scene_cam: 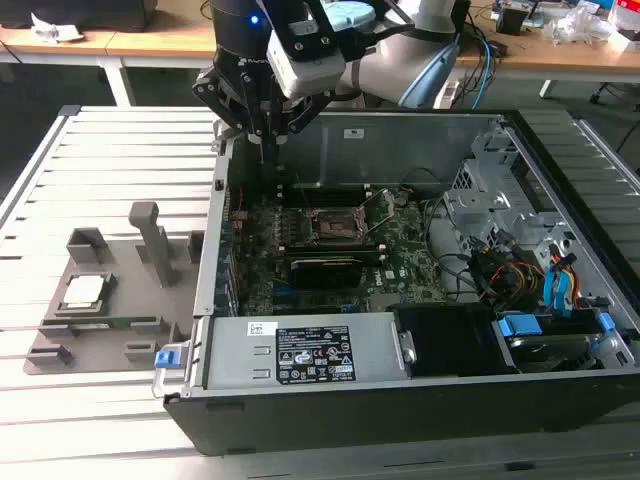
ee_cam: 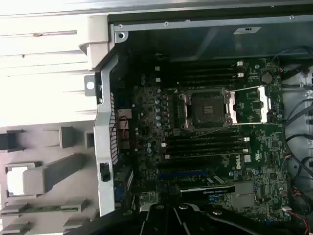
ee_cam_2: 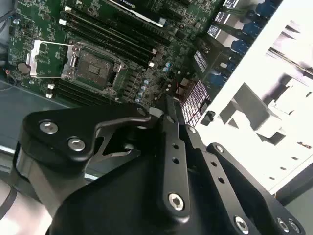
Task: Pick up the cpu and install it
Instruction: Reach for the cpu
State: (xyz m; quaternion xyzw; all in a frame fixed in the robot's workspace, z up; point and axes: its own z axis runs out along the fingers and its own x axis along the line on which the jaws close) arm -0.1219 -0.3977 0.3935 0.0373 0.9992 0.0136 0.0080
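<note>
The cpu (scene_cam: pixel 83 291), a small silvery square chip, lies flat in a pocket of the grey holder tray (scene_cam: pixel 150 300) at the exterior view's left, outside the computer case; it shows as a bright square in the first wrist view (ee_cam: pixel 17 179). My gripper (scene_cam: pixel 265 145) hangs over the case's back left corner, above the motherboard (scene_cam: pixel 400 265), well away from the cpu. Its fingers (ee_cam_2: pixel 172 147) come together at the tips with nothing between them. The dark cpu socket (scene_cam: pixel 335 226) (ee_cam: pixel 205 105) (ee_cam_2: pixel 95 66) stands bare, its metal cover plate (ee_cam: pixel 250 105) flipped open beside it.
The open computer case (scene_cam: pixel 300 355) holds a power supply, drive bays and cables (scene_cam: pixel 520 280) at the exterior view's right. A long green memory stick (scene_cam: pixel 110 322) lies on the tray's front edge, and upright grey posts (scene_cam: pixel 150 240) rise from the tray. A slatted metal table (scene_cam: pixel 100 140) carries everything.
</note>
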